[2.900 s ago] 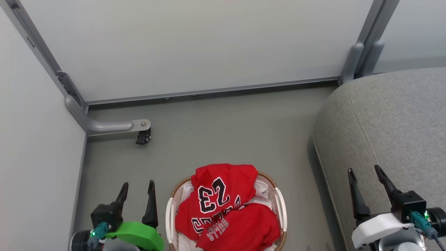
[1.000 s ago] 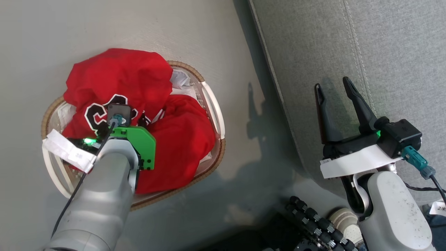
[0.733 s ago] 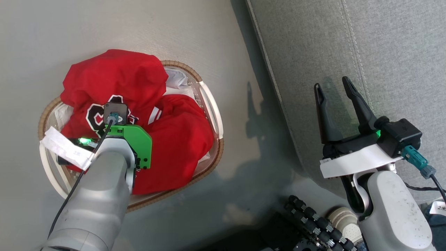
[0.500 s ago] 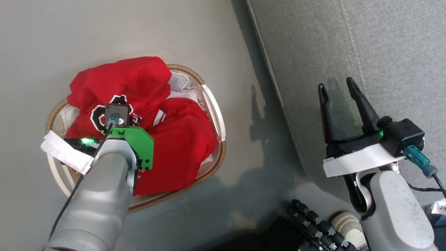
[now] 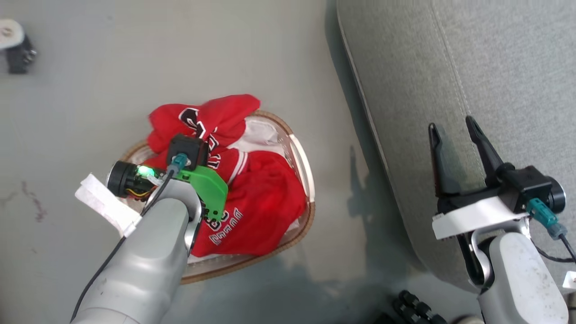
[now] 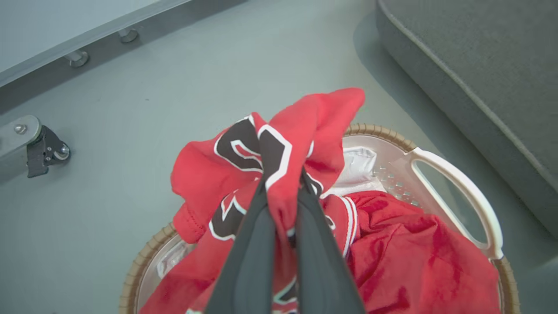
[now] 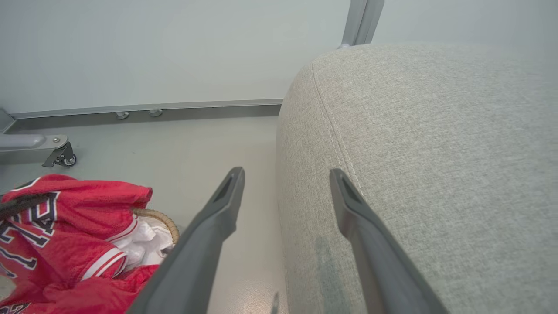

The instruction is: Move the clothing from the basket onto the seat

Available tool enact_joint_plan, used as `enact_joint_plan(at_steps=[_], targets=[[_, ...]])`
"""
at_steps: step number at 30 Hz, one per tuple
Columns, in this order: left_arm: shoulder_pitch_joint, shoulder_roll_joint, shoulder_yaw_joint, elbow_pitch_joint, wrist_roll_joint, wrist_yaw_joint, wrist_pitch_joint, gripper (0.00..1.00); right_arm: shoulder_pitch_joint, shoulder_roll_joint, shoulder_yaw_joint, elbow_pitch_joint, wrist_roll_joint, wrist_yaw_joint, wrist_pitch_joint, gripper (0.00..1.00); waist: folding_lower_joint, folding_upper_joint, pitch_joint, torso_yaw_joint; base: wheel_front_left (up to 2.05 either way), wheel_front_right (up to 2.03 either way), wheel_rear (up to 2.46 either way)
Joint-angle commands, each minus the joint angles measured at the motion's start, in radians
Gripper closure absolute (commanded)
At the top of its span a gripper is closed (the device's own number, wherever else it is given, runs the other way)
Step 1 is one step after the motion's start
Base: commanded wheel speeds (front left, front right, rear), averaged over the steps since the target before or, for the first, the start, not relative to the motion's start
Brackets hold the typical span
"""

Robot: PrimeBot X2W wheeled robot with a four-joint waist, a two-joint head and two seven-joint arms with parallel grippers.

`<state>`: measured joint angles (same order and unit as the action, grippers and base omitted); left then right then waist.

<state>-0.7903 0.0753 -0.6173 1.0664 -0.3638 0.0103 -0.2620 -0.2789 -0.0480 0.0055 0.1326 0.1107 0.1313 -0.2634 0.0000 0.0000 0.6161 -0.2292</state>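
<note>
Left tool (image 6: 282, 185): clenched on a fold of the jersey (image 6: 305, 117), which is bunched above the basket (image 6: 379, 131). The shorts (image 5: 265, 198) lie inside it toward 4 o'clock.

Right tool (image 5: 452, 123): released, over the couch (image 5: 495, 58), at 3 o'clock from the basket.

Risk: my pinch is narrow. Trailing cloth may snag the basket, drag the shorts out, or slip free mid-carry.

I get bright, even light on every feed. Soft shadows lie on the floor (image 5: 279, 58) left of the couch (image 5: 504, 90). The caster (image 5: 15, 49) looks smeared, the fingers (image 6: 257, 261) blur near the left wrist lens, and the clothing (image 6: 405, 261) reads vivid red.
</note>
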Motion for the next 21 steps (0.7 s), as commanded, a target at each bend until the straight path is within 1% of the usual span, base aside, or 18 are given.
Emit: enact_joint_plan(at_steps=[1, 7, 13, 21], targets=[[0.026, 0.013, -0.005, -0.023, 0.013, -0.007, -0.004, 1.0, 0.023, -0.004, -0.007, 0.005, -0.015, -0.001, -0.002, 0.0, 0.0, 0.0, -0.124, 0.082, 0.0, 0.0, 0.0], [0.045, 0.055, -0.031, -0.156, 0.068, -0.037, -0.004, 1.0, 0.092, -0.005, -0.034, 0.022, -0.06, -0.001, -0.002, 0.0, 0.0, 0.0, -0.278, 0.139, 0.0, 0.0, 0.0], [0.003, 0.098, -0.065, -0.251, 0.114, -0.075, -0.004, 1.0, 0.162, -0.005, -0.046, 0.037, -0.091, -0.001, -0.002, 0.0, 0.0, 0.0, -0.422, 0.182, 0.0, 0.0, 0.0], [-0.096, 0.157, -0.081, -0.34, 0.122, -0.117, 0.002, 1.0, 0.227, -0.005, -0.014, 0.05, -0.106, -0.001, -0.002, 0.0, 0.0, 0.0, -0.573, 0.195, 0.0, 0.0, 0.0]])
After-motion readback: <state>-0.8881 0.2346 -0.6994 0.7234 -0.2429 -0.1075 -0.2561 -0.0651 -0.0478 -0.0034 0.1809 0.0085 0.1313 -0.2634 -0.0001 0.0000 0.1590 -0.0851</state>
